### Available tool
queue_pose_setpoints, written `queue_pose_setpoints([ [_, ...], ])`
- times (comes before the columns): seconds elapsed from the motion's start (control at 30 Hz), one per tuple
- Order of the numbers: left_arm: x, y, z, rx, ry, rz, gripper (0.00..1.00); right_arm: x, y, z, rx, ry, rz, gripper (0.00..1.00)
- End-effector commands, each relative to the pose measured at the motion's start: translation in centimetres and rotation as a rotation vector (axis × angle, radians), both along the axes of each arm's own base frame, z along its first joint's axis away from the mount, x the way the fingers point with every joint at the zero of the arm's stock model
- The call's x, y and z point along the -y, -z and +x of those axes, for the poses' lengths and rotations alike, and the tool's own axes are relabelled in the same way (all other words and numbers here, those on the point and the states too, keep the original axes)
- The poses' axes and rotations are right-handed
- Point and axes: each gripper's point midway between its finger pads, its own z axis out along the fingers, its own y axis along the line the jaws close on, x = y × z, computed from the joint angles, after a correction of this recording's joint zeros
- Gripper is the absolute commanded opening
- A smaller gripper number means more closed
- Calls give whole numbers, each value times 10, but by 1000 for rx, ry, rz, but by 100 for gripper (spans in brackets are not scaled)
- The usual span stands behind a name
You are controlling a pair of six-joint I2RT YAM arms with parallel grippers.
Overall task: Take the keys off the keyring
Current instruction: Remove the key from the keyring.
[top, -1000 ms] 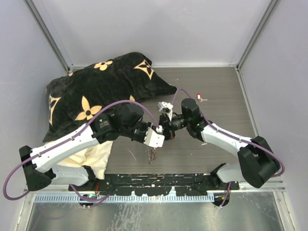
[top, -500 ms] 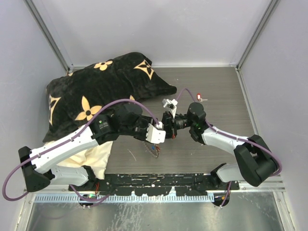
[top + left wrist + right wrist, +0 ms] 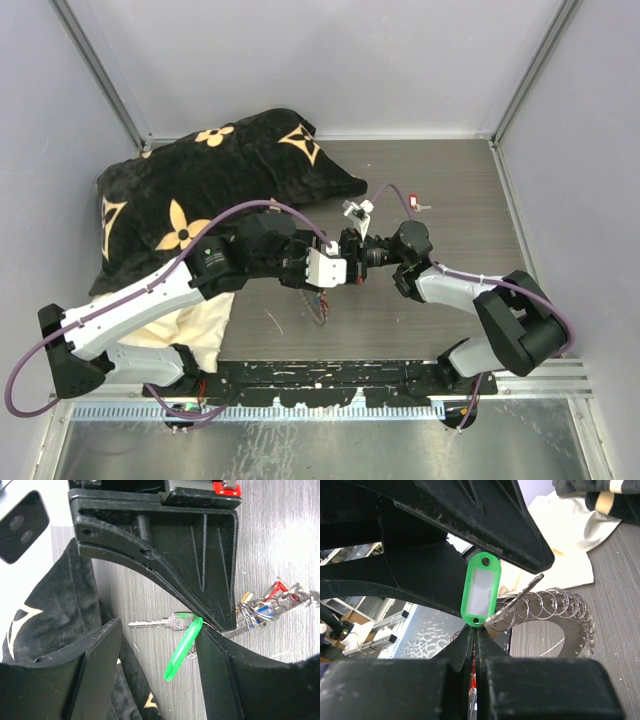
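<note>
The right end effector (image 3: 475, 630) is clenched on the lower end of a silver metal key with a glossy green oval plastic tag (image 3: 480, 587), holding it above the desk (image 3: 450, 170), a dark grey wood-grain surface. The tag's pale label window is blank. The key head carries stamped marks too small to read.

The left end effector (image 3: 159, 630) is released, its matt black fingers (image 3: 100, 670) standing on either side of the hanging tag.

The silvery springy wire-coil keyring (image 3: 555, 610) hangs in the air just below, with red, blue and yellow tagged keys (image 3: 265, 607) bunched on it. The green key is linked to it.

A small red-tagged key (image 3: 415, 205) lies apart. At the far left is a plush black pillow with gold flower motifs (image 3: 200, 180).
</note>
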Motion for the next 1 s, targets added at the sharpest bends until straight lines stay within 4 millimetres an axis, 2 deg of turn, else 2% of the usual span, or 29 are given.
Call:
queue_pose_setpoints([
  [0.0,13,-43,18,64,-77,-136,62,-1,-38,-2,97,25,135,1],
  [0.23,14,-71,29,54,-186,-242,67,-1,-38,3,81,61,161,1],
  [0.5,12,-91,24,-14,-243,-343,70,0,-39,11,46,92,188,1],
  [0.67,3,-101,19,-67,-303,-419,70,3,-40,14,52,108,198,1],
  [0.77,-7,-100,12,-124,-354,-492,68,5,-43,14,58,114,206,1],
  [0.9,-21,-88,0,-257,-447,-635,63,6,-44,15,62,117,210,1],
  [0.97,-27,-81,-5,-318,-469,-703,57,6,-44,15,60,117,210,1],
])
